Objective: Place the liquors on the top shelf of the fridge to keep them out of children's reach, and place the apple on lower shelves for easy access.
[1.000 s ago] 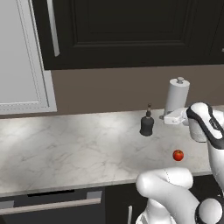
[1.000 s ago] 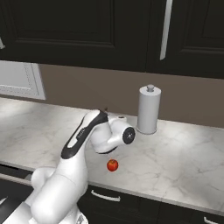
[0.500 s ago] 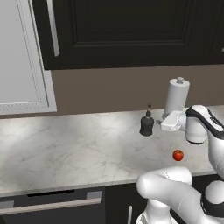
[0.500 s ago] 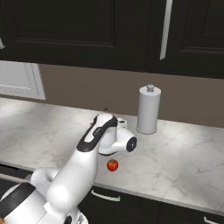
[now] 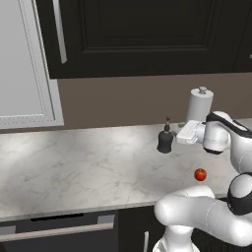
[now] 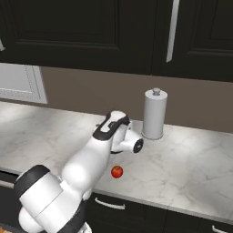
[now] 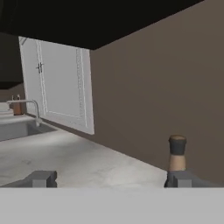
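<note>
The squat dark bottle (image 5: 165, 140) stands upright on the marble counter (image 5: 74, 167), right of centre in the left base view, w/ the white paper towel roll (image 5: 199, 106) behind it to the right against the brown wall. The gripper (image 5: 180, 134) sits level w/ the bottle, just beside its right side, pointing at it; can't tell if it's touching. In the hand view the bottle's neck and dark cap (image 7: 177, 153) poke up at lower right, right above one finger tip (image 7: 186, 178), and the other tip is way over at lower left, so the jaws are wide open w/ nothing between them. The apple (image 5: 200, 174) lies on the counter near the front edge, lower right of the left base view, apart from the bottle. In the right base view it's (image 6: 117, 171) just below centre, next to the arm. Black cabinets (image 6: 91, 32) run across the top.
</note>
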{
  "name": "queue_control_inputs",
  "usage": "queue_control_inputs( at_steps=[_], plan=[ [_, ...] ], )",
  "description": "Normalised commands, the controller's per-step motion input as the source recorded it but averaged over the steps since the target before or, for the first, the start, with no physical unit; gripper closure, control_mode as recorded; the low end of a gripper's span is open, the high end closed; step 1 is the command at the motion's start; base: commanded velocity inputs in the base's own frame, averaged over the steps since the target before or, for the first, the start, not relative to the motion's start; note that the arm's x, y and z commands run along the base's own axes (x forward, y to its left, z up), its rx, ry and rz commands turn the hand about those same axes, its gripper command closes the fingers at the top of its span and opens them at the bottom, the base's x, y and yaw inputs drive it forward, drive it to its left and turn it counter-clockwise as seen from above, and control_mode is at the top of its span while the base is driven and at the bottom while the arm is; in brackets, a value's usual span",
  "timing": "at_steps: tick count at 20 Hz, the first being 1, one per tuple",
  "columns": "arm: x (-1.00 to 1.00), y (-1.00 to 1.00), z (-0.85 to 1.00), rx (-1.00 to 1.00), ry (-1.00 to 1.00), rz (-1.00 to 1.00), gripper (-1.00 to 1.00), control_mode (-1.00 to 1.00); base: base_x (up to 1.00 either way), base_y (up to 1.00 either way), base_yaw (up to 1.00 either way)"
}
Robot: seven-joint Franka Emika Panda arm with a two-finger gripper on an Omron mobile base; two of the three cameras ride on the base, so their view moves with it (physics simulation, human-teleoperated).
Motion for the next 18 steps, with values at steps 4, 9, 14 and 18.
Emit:
queue_control_inputs(
  at_steps=[4, 9, 14, 18],
  plan=[
    [0.29, 0.00, -0.02, 0.00, -0.03, 0.01, -1.00, -1.00, 0.00, 0.00, 0.00],
    [0.23, 0.00, -0.13, 0.00, -0.01, 0.01, -1.00, -1.00, 0.00, 0.00, 0.00],
    [0.29, 0.00, -0.22, 0.00, 0.00, 0.02, -1.00, -1.00, 0.00, 0.00, 0.00],
    [0.30, 0.00, -0.22, 0.00, 0.00, 0.01, -1.00, -1.00, 0.00, 0.00, 0.00]
  ],
)
